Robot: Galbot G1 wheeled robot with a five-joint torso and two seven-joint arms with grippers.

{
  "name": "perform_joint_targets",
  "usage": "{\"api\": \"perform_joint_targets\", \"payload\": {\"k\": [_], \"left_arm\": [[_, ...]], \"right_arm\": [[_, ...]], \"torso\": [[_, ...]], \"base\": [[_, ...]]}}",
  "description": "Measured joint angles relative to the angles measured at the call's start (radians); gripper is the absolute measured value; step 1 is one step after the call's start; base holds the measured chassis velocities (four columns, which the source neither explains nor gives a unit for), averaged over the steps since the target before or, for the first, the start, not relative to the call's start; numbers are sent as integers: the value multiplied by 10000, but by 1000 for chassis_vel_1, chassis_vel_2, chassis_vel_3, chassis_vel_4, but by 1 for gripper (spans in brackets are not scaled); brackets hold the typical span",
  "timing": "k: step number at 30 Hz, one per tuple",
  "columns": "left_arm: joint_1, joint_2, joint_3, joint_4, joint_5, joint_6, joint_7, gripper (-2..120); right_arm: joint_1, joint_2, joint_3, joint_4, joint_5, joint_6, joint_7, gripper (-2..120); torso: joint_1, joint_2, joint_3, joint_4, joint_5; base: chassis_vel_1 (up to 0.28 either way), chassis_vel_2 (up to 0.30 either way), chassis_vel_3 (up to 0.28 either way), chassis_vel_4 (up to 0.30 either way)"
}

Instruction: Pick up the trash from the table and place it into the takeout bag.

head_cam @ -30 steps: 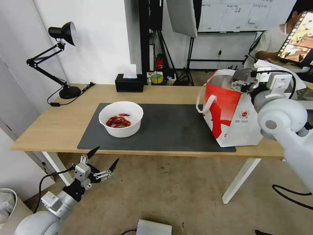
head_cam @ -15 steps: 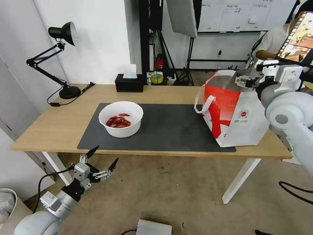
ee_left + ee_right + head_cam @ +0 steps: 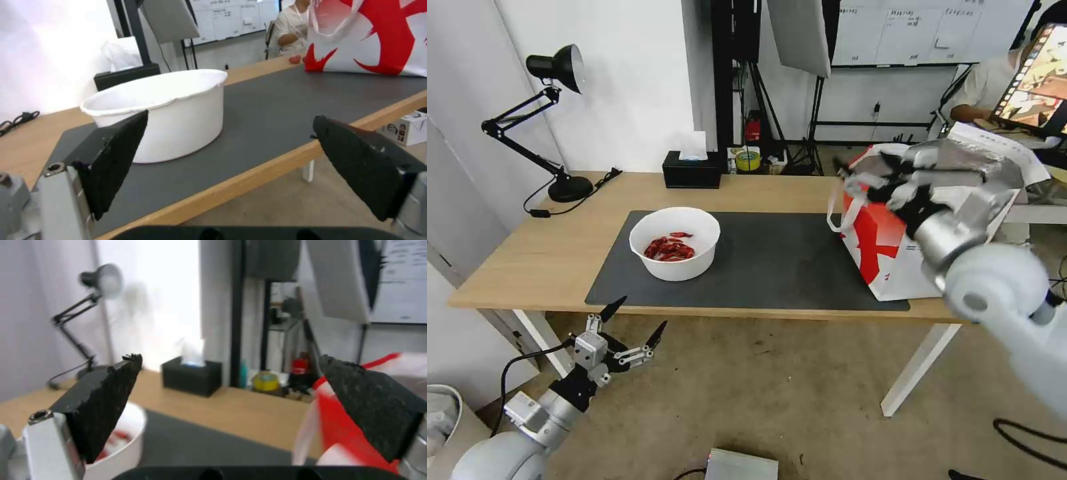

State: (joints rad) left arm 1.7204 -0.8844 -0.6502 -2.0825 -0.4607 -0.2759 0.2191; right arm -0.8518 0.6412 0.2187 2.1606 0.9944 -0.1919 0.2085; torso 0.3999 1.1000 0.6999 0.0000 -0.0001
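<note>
On the dark grey mat (image 3: 774,257) of the bench (image 3: 540,257), 1 white bowl of red shells (image 3: 674,243) is seen, with 1 takeout bag (image 3: 894,250) well apart from it at the mat's far right end. Behind the bowl, 1 black tissue box (image 3: 692,170) and 1 desk lamp (image 3: 557,123) are set along the bench's back edge. The right gripper (image 3: 867,175) is held above the bag's near rim, jaws spread and empty; nothing stands between it and the bowl. The left gripper (image 3: 627,319) is parked below the bench edge in front of the bowl, jaws released. The shells are hidden by the bowl's wall in the left wrist view but are visible from the head.
</note>
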Motion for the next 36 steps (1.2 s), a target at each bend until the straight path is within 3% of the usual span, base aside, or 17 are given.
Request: {"api": "perform_joint_targets", "payload": {"k": [7, 15, 18, 26, 36], "left_arm": [[-34, -54, 20, 72, 6, -58, 10, 100], [-77, -102, 87, 151, 19, -99, 29, 100], [-106, -99, 107, 175, 23, -109, 33, 100], [-100, -78, 107, 174, 19, -112, 36, 100], [-91, -101, 107, 169, 19, -113, 36, 100]], "right_arm": [[-2346, 477, 443, 241, -1524, 1528, -872, 100], [-4188, 1220, 676, 163, -3283, 2427, -766, 100], [-5129, 1888, 753, 28, -4426, 2810, -429, 100], [-6088, 2611, 837, -191, -5309, 3043, -65, 100], [-6208, 2763, 837, -265, -5379, 3045, 51, 100]], "torso": [[0, 0, 0, -1, 2], [0, 0, 0, -1, 0], [0, -1, 0, -1, 0], [0, -1, 0, -1, 0], [1, -1, 0, 0, 1]], "base": [[0, 0, 0, 0], [0, 0, 0, 0], [0, 0, 0, 0], [0, 0, 0, 0], [0, 0, 0, 0]]}}
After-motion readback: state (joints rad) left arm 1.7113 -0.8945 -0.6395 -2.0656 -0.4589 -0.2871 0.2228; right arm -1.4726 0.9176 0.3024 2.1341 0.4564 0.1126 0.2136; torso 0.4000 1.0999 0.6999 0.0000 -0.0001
